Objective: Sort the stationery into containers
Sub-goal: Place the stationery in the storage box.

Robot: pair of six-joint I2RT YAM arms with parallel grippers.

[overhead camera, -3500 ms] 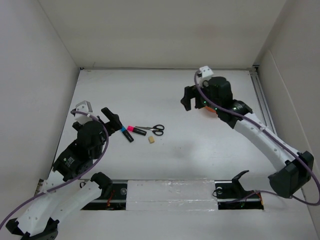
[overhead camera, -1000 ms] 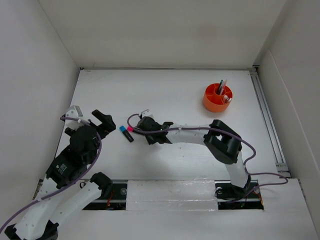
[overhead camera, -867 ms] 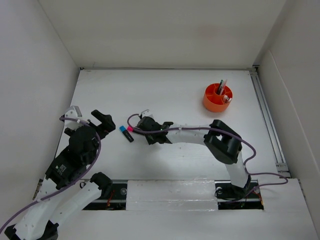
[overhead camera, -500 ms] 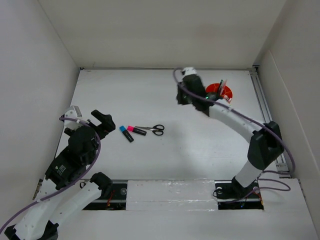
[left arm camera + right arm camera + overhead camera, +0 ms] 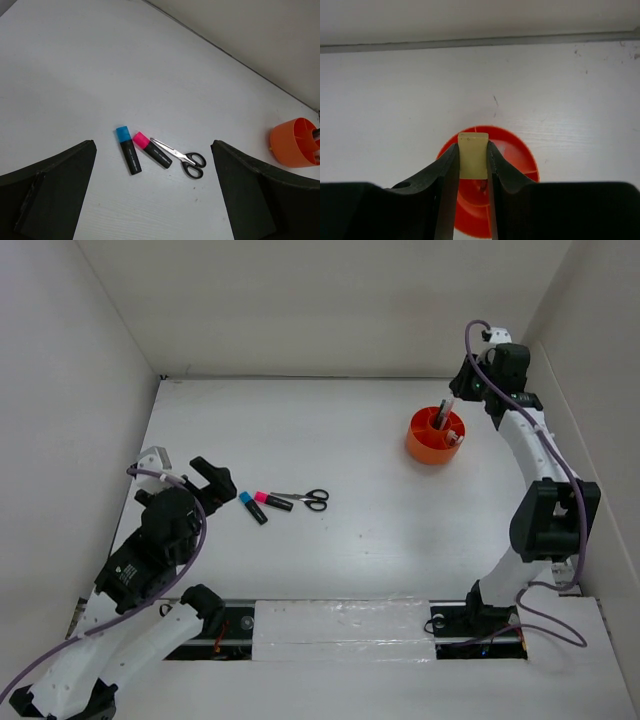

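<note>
From above, the left gripper (image 5: 215, 482) stands wide apart near the blue-capped marker (image 5: 252, 507), pink-capped marker (image 5: 270, 501) and scissors (image 5: 304, 498). The right gripper (image 5: 462, 390) hangs just beyond the far rim of the orange pot (image 5: 422, 448). The left wrist view shows markers and scissors lying on the table between and beyond its spread fingers (image 5: 55, 180), untouched. The right wrist view shows the beige eraser (image 5: 473, 156) clamped between its fingers (image 5: 442, 172), above the pot.

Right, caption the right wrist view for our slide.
Right gripper holds beige eraser cube above round orange plastic pot.
</note>
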